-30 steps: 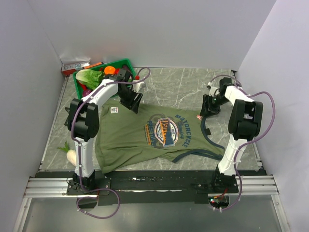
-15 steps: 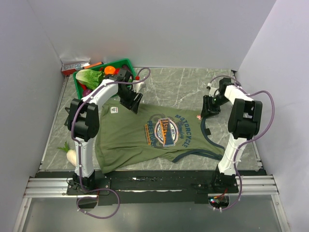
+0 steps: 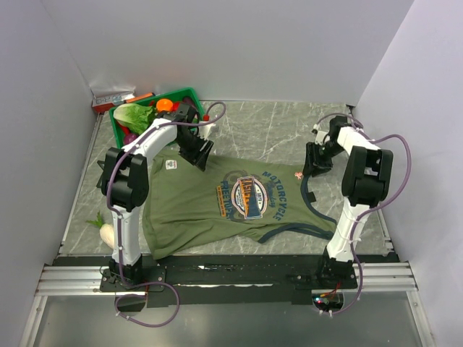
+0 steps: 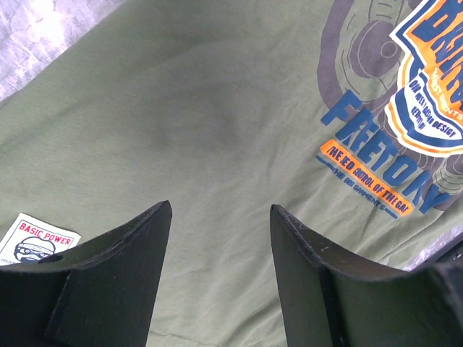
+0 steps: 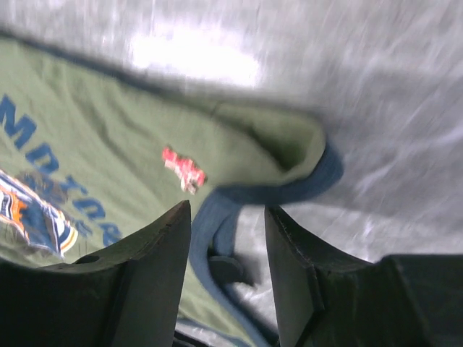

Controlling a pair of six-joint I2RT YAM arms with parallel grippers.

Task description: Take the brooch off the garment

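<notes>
Right gripper [image 5: 226, 211] open, empty; brooch [image 5: 184, 170] just beyond its tips, lined for pinch. Left gripper [image 4: 221, 211] open over garment [image 4: 217, 108], likely to anchor cloth.

Top view bright, evenly lit, sharp, soft shadows only. Right wrist view motion-blurred; white glare on counter [image 5: 195, 54], brooch [image 5: 183, 169] smeared. Left wrist view crisp on shirt [image 4: 217, 144], print readable.

Showing matt cloth on the shirt [image 3: 192, 206], glossy stone-look finish on the table [image 3: 268, 130], matt black plastic on the left gripper [image 4: 221, 217], shiny plastic on the basket [image 3: 184, 92].
</notes>
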